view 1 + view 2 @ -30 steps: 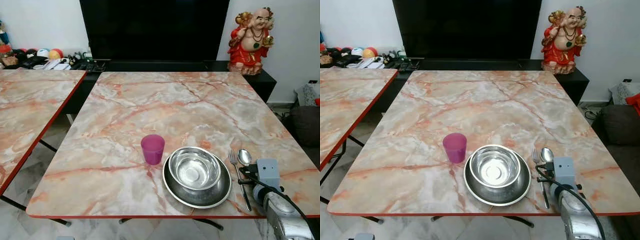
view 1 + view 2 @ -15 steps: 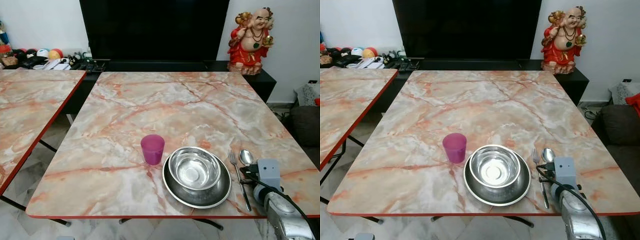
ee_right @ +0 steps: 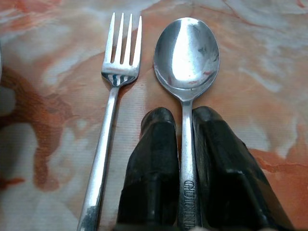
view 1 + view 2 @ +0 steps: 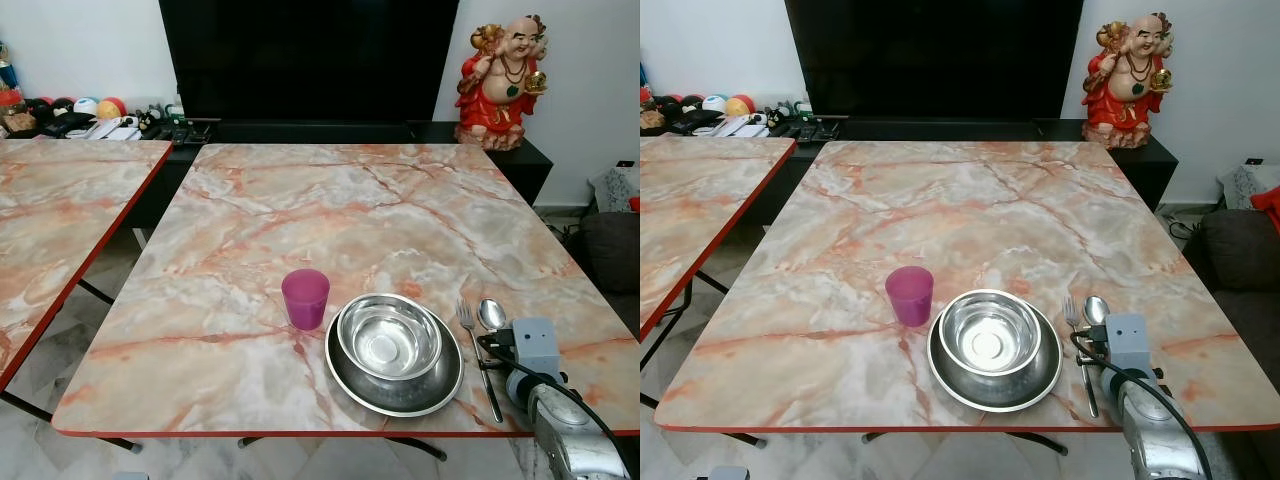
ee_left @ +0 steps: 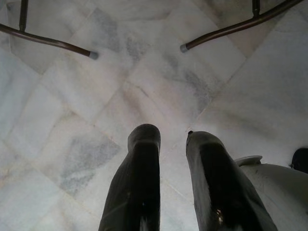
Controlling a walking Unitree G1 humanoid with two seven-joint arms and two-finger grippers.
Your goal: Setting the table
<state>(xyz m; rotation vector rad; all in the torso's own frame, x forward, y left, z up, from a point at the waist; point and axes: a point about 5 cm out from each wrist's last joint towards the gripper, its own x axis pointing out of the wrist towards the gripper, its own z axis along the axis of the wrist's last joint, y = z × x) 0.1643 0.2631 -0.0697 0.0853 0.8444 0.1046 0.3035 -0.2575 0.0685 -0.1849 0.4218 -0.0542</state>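
**Right gripper on spoon handle at table's near right corner**

The right arm (image 4: 570, 440) enters from 5 o'clock in the head views, its silver forearm low over the near edge of the marble table (image 4: 330, 210). The right gripper (image 3: 185, 144) lies along the tabletop. Its two black fingers (image 3: 154, 168) are narrowed to a slim gap, one on each side of the handle of the spoon (image 3: 186, 57). The handle sits in that gap; whether the fingers press on it cannot be told. The spoon lies flat on the marble, bowl pointing away from the gripper.

The fork (image 3: 113, 96) lies just beside the spoon, parallel, tines the same way, apart from the fingers. At 9 o'clock from the fork stands the steel bowl (image 4: 388, 335), nested in the steel plate (image 4: 395, 385). The purple cup (image 4: 305, 297) stands upright just beside the plate at its 10 o'clock.

The left gripper (image 5: 171, 144) hangs over the tiled floor (image 5: 72, 86), fingers parted by a small gap, holding nothing. Two table feet (image 5: 94, 55) rest on the tiles beyond it.

Edges and room: the plate's rim is near the table's red near edge. The far half of the tabletop, toward 12 o'clock, is bare marble. A second marble table (image 4: 60, 220) stands at 9 o'clock, separated by an open floor gap.
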